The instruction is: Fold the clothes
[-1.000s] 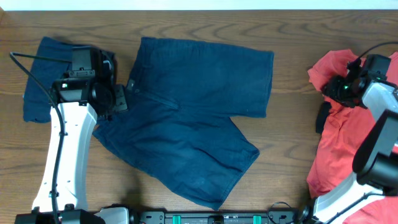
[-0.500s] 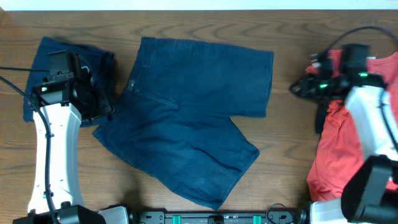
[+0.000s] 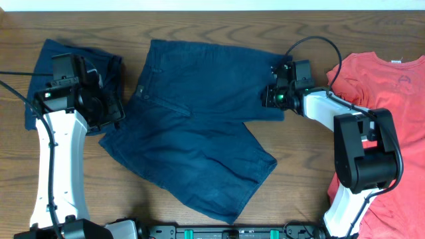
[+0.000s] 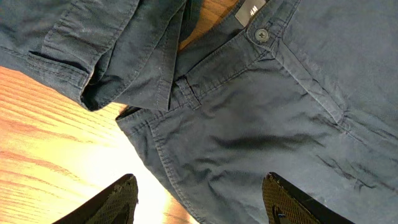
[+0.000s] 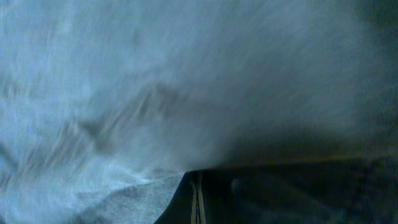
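Right now my left gripper (image 4: 199,200) hangs with jaws spread wide over the waistband of the dark navy cotton shorts (image 3: 199,133) lying flat on the brown wooden table (image 3: 305,179), while my right gripper (image 3: 271,97) is clenched at their upper leg's hem, on cloth or not I cannot tell.

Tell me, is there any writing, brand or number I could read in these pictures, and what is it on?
"H&M": on the grey tag inside the waistband of the navy shorts.
Metal button: any lettering is too small to read.
Red T-shirt: small mark below the collar, too small to read.
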